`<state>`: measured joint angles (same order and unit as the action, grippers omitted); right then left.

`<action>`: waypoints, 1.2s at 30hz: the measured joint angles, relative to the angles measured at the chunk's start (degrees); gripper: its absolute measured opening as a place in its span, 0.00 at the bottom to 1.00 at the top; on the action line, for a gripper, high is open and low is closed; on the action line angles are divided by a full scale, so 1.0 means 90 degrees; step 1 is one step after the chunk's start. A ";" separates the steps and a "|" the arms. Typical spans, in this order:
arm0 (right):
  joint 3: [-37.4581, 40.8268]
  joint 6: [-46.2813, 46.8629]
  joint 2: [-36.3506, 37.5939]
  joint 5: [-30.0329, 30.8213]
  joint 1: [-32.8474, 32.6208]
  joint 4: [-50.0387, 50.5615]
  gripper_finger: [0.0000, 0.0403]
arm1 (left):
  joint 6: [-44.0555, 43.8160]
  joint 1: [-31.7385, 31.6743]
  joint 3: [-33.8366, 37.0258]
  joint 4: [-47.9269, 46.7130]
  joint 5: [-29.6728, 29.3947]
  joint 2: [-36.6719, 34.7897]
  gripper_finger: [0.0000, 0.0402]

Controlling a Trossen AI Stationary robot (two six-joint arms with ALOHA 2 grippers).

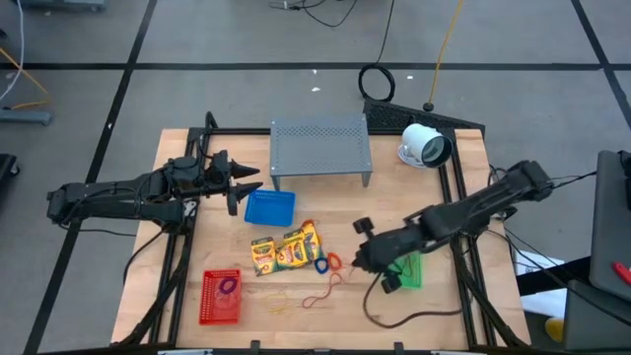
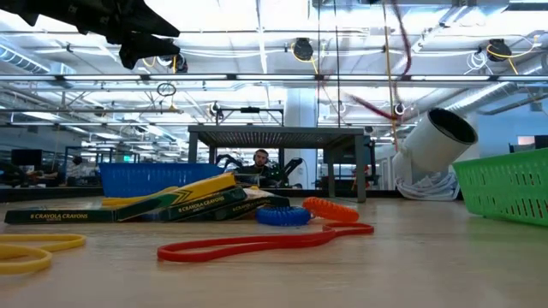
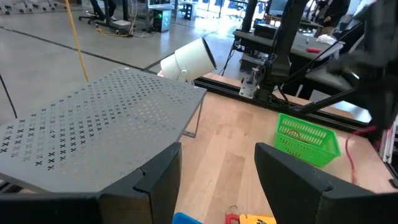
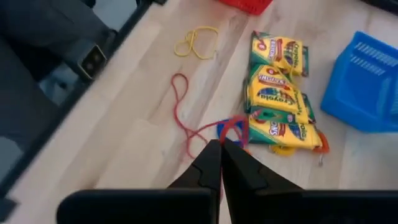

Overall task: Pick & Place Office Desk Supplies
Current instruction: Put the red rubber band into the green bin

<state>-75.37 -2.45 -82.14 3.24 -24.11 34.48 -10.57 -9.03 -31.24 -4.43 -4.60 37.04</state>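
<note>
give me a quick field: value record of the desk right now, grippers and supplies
left gripper: open, empty, above the table beside the blue basket
right gripper: shut, holding a red band above the table
crayon packs: table centre, loose
red basket: front left, purple band inside
green basket: partly under the right arm
yellow band: loose on the table
grey stand: back centre
</note>
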 joint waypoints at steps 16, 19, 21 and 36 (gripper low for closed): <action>0.0000 0.2068 0.1286 0.0487 0.0001 0.2787 0.00 | -0.0012 0.0002 0.0000 -0.0005 0.0012 0.0001 0.53; 0.0000 0.2305 0.1374 0.0487 -0.0001 0.3023 0.00 | -0.0012 0.0007 0.0000 -0.0005 0.0012 0.0000 0.53; 0.0042 0.2369 0.1382 0.0485 -0.0001 0.3137 0.00 | -0.0015 0.0007 0.0000 -0.0005 0.0015 0.0000 0.53; 0.2652 0.3397 0.1376 -0.0742 0.0000 0.2835 0.00 | -0.0019 0.0009 0.0000 -0.0003 0.0182 0.0000 0.53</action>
<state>-51.51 28.12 -69.76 -3.44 -24.11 60.00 -10.74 -8.95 -31.24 -4.46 -2.96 37.05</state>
